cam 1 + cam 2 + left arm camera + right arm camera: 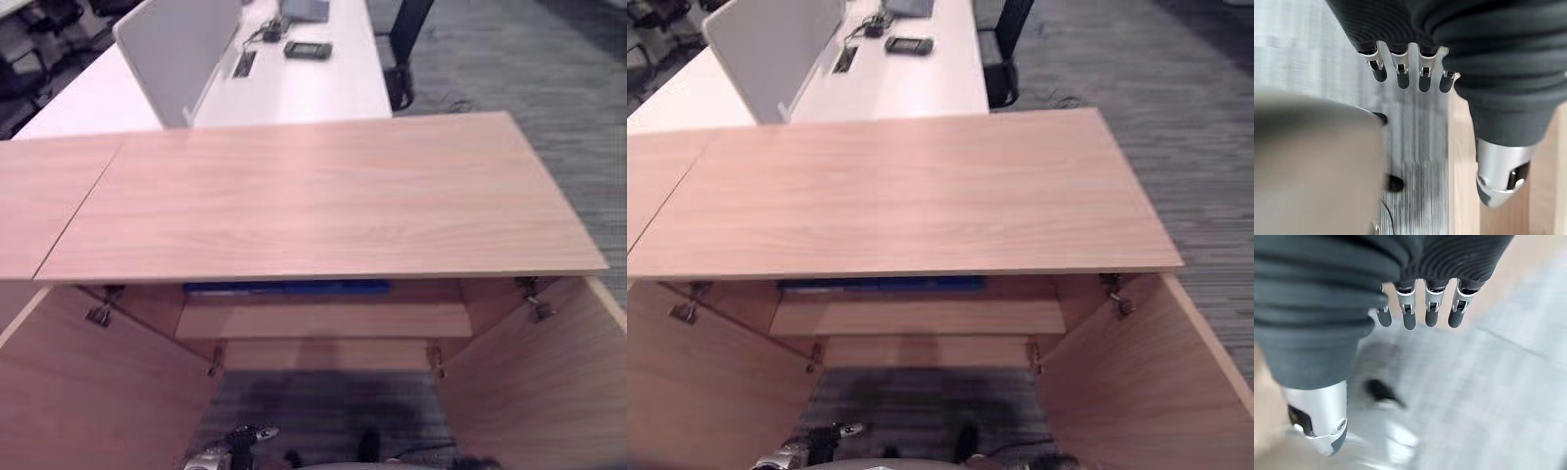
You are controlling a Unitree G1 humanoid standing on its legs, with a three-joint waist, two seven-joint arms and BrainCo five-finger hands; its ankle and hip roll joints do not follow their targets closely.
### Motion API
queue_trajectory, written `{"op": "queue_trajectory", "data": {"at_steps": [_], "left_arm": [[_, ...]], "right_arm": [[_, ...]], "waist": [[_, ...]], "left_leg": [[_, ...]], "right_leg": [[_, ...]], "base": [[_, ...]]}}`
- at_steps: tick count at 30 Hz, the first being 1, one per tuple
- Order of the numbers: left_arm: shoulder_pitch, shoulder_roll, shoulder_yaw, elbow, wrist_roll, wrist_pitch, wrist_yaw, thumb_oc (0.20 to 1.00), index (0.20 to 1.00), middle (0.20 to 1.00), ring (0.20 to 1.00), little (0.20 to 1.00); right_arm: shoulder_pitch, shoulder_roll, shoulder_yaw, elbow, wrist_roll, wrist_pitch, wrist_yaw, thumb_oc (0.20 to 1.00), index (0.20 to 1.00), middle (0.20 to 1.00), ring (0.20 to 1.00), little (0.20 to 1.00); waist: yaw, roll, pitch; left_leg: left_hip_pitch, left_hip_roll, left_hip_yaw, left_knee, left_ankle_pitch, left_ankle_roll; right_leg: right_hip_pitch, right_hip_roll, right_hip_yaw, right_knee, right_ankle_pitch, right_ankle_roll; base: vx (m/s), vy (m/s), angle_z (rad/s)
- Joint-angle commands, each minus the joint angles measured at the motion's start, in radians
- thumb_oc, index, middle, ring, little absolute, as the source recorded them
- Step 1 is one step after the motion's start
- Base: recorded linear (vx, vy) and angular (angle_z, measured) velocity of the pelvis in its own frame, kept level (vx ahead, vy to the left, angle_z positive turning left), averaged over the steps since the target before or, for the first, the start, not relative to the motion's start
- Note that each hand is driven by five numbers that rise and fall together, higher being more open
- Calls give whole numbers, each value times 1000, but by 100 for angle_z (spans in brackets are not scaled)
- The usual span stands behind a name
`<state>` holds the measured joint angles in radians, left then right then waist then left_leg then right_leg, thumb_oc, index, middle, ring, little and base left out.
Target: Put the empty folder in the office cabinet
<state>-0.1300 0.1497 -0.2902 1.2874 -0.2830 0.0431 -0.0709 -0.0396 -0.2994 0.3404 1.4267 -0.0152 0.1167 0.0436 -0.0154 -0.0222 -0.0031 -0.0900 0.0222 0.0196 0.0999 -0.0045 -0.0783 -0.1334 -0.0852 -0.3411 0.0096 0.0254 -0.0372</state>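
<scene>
Grey carpet (323, 401) runs under the open cabinet (323, 211), and both hands hang low over it with nothing in them. Seen from its own wrist, the left hand (1415, 73) has its fingers straight and loose, thumb apart, with carpet and the edge of a wooden panel past them; the right hand (1420, 308) is the same, fingers relaxed over carpet. Outward and up from there, between the two swung-open doors (59, 392), the shelf (323, 320) shows pale wood, and on it, tucked right under the cabinet top, lies the folder (286, 287) side by side with another, two flat blue strips seen edge-on along the shelf's back. So it sits inside the cabinet already, well apart from either hand and higher than both (the task looks close to done, the doors perhaps left to shut). I'd judge the folder light, being empty, and fairly stiff in its covers but apt to flap open if lifted by one board; its plastic face is likely slick. If it needs moving, the spine or the long near edge is the place to pinch, both covers together. Beyond the cabinet a white surface (294, 88) carries a divider (176, 49).
</scene>
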Motion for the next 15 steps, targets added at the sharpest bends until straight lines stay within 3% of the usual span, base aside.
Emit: {"op": "queue_trajectory", "data": {"at_steps": [1,6,15], "left_arm": [[-8,-1,-5,15,61,-6,-19,1000,1000,1000,1000,1000],[-18,-7,-11,63,125,-8,-21,1000,1000,1000,1000,1000],[9,-7,-10,70,151,-13,-25,1000,1000,1000,1000,1000]], "right_arm": [[-151,28,-20,-5,45,-10,4,1000,1000,1000,1000,1000],[-141,31,-62,13,62,-10,3,1000,1000,1000,1000,1000],[-137,1,-163,45,94,3,-18,1000,1000,1000,1000,1000]], "waist": [[16,-10,49],[3,-2,39],[-16,21,60]], "left_leg": [[1,-52,-1,8,-155,34],[75,-95,-9,-115,-97,57],[121,-135,14,-187,-36,78]], "right_leg": [[-24,-21,73,-97,102,178],[-65,-50,84,-97,175,209],[-111,-82,93,-92,201,235]], "base": [[-159,210,5],[-139,163,-4],[-133,133,-8]]}}
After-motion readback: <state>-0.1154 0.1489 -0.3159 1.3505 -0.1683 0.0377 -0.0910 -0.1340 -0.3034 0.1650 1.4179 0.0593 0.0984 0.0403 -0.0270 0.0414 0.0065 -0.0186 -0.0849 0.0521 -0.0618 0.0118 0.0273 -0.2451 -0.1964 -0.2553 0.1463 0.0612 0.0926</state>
